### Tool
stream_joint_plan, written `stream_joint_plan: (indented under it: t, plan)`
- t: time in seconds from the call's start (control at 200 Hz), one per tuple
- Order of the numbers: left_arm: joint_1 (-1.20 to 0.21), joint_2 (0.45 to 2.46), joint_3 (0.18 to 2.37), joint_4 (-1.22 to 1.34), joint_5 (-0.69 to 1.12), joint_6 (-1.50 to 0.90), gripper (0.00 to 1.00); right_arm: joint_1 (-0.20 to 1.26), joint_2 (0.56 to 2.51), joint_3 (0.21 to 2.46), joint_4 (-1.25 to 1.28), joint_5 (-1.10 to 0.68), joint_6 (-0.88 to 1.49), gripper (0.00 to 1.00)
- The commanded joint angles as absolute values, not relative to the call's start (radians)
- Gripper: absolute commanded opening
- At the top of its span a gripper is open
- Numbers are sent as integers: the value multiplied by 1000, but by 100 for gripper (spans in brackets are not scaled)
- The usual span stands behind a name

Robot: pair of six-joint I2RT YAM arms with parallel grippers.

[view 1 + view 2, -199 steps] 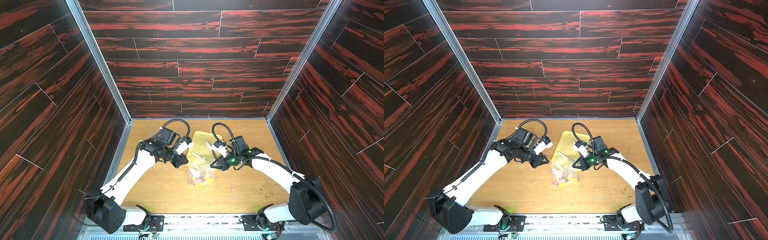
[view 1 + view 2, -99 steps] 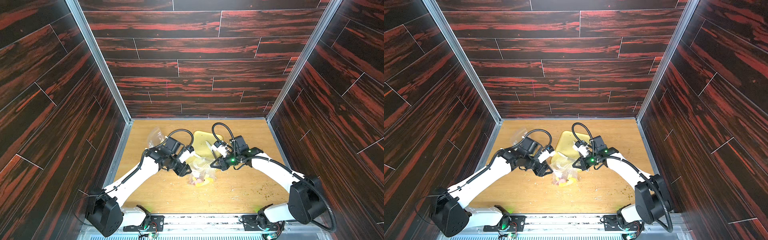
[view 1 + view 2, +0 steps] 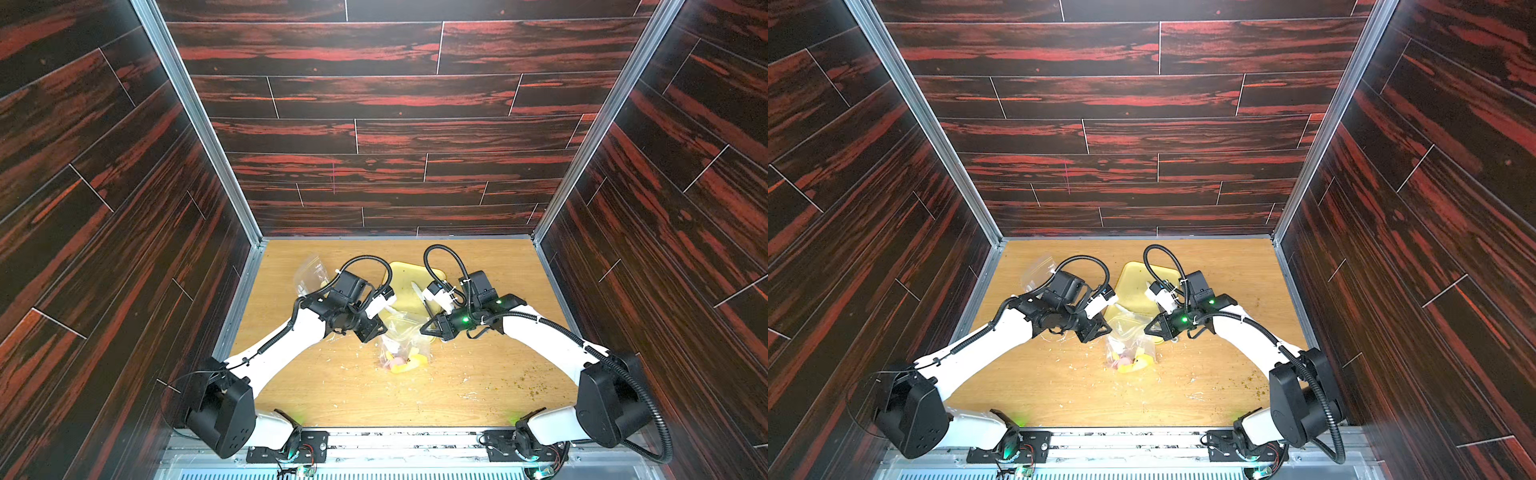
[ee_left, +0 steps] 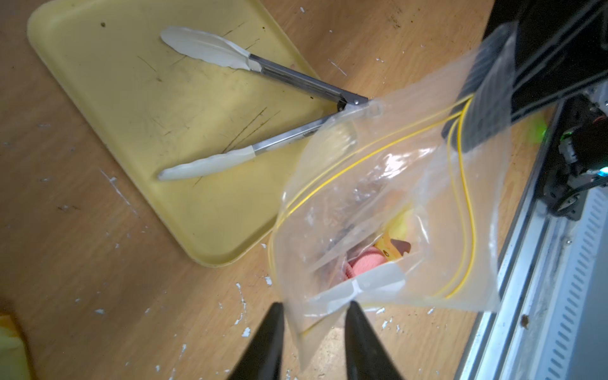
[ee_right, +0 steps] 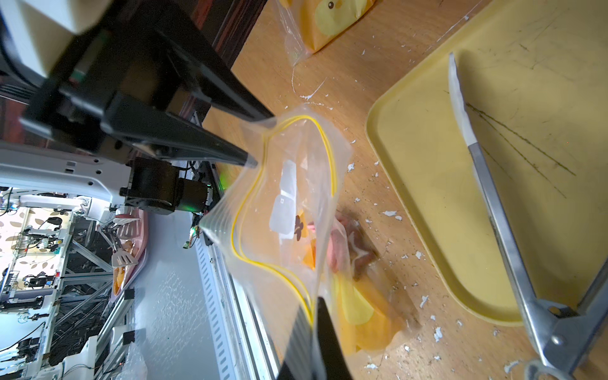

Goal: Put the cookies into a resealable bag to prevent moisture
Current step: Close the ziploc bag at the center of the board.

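Note:
A clear resealable bag (image 3: pixel 405 336) (image 3: pixel 1129 336) with yellow zip lines hangs over the table between both grippers, its mouth gaping. Pink round cookies (image 4: pixel 365 263) (image 5: pixel 335 243) lie at its bottom beside yellow pieces and white squares. A small brown star shape (image 5: pixel 298 225) also shows inside. My right gripper (image 5: pixel 317 301) (image 3: pixel 424 328) is shut on the bag's rim. My left gripper (image 4: pixel 312 304) (image 3: pixel 372 328) straddles the opposite corner of the rim. Its jaws stand apart, with a gap on each side of the film.
A yellow tray (image 3: pixel 415 282) (image 4: pixel 98 98) lies just behind the bag with metal tongs (image 4: pixel 263 108) on it. Another clear bag (image 3: pixel 311 272) holding a yellow chick packet (image 5: pixel 332 16) lies at the back left. White crumbs dot the table. The metal front rail (image 4: pixel 543 263) is close.
My left arm sank a little beside the hanging bag, and its jaws now straddle the rim. The bag at the back left came more fully into view. The right arm held still.

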State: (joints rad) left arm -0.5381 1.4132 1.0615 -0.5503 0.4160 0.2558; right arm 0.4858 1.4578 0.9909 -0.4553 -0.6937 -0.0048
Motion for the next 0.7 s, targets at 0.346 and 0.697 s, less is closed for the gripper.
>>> stream_joint_plan:
  t: [0.346,0.697]
  plan:
    - [-537,1389,1224,-842,384,267,0,480,1483,1027,-472,-723,-39,4]
    - [-530,1337,1364,-1041,382,68,0,503,1405,999,-515,-771,-151,4]
